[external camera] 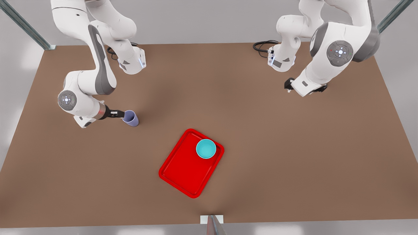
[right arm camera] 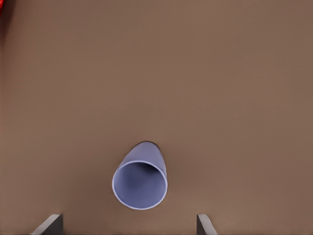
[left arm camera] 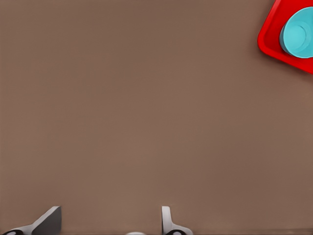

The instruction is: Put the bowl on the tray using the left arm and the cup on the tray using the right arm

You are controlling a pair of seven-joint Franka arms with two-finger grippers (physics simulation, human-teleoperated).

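The teal bowl (external camera: 205, 148) stands inside the red tray (external camera: 181, 171), in the tray's far corner toward the front view's right. The left wrist view shows the same bowl (left arm camera: 297, 34) and tray corner (left arm camera: 268, 45) well ahead of my left gripper (left arm camera: 107, 221), which is open with nothing in it. That gripper (external camera: 305, 87) hangs over the table at the front view's far right. The lavender cup (external camera: 131, 118) stands on the table at the front view's left. My right gripper (external camera: 119, 114) is right beside it. Its open fingers are not yet around the cup (right arm camera: 140, 183), with the right gripper (right arm camera: 128, 226) just short of the rim.
The brown table (external camera: 261, 156) runs wide around the tray. Black cables (external camera: 263, 45) lie by the arm bases at the back. A small white bracket (external camera: 211, 219) sits on the table's near edge below the tray.
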